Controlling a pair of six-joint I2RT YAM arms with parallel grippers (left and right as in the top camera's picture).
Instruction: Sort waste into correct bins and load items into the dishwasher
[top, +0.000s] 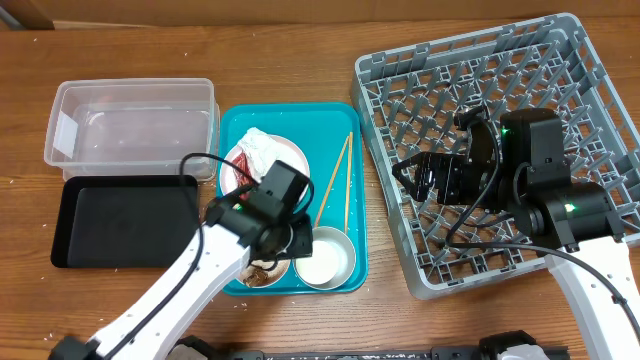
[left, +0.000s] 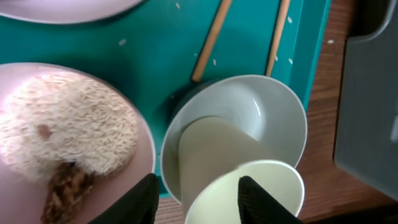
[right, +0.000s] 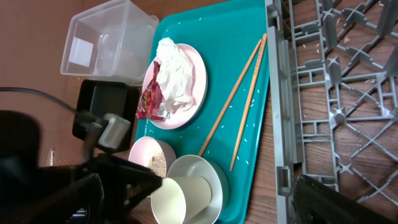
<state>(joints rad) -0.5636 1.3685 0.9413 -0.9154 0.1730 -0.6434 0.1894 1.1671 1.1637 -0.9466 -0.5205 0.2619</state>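
My left gripper (left: 198, 180) is closing over the teal tray's near end (top: 300, 238). One finger is inside the mouth of the white cup (left: 230, 168), the other beside the pink bowl (left: 146, 146), which holds pale rice-like food (left: 68, 124). The cup lies tilted in the greyish-white bowl (left: 267, 106). The pale plate (top: 295, 158) carries the crumpled napkin (top: 262, 150) and the red wrapper (top: 243, 172). Two chopsticks (top: 340, 180) lie on the tray. My right gripper (top: 412, 172) is open and empty over the grey dish rack (top: 520, 80).
The clear tub (top: 130, 125) stands at the back left, with the black tray (top: 120, 220) in front of it. The teal tray (top: 335, 125) lies between them and the rack. Loose crumbs dot the tray around the chopsticks (left: 211, 37).
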